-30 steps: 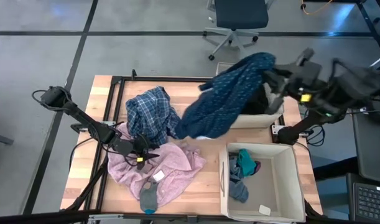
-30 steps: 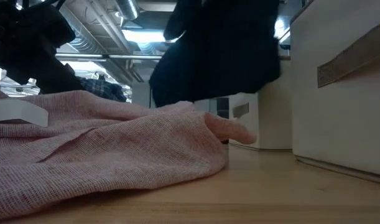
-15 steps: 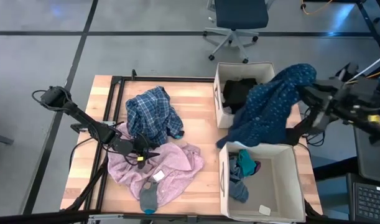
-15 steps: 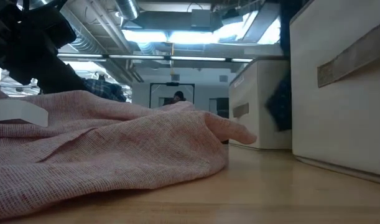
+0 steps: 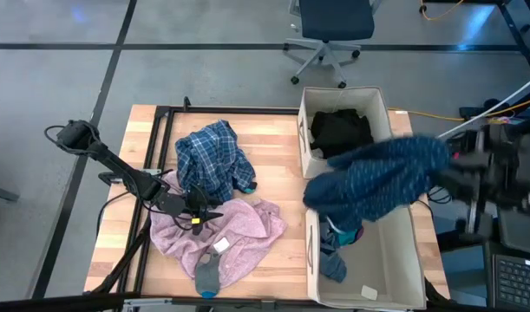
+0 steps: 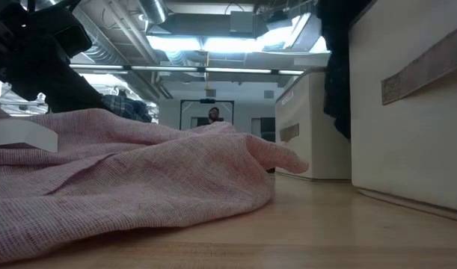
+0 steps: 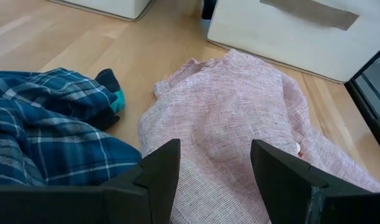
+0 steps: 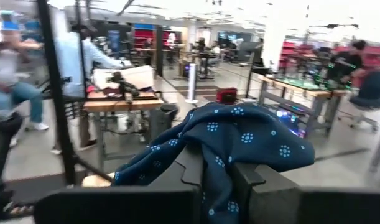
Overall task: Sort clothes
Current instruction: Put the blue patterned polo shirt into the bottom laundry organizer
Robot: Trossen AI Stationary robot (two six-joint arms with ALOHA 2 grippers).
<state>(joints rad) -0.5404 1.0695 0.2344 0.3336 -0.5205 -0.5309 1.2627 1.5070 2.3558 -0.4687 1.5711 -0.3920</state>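
The right gripper [image 8: 217, 171] pinches the navy dotted garment [image 5: 382, 178], which hangs over the near beige bin [image 5: 403, 277]. The blurred gripper probably sits just beyond the bin's right side. The left gripper [image 7: 214, 168] waits, partly open, over the pink garment [image 7: 239, 118].

Left gripper [image 5: 206, 214] hangs low, fingers [image 7: 157, 171] parted (right arm raised, outboard).

wooden table [image 5: 273, 273] centre of the high view | far beige bin [image 5: 304, 139] upper right of centre | near beige bin [image 5: 402, 269] lower right | office chair [image 5: 334, 22] top centre | grey floor [image 5: 56, 78] upper left | person [image 8: 78, 56] at a workbench, left of the right wrist view
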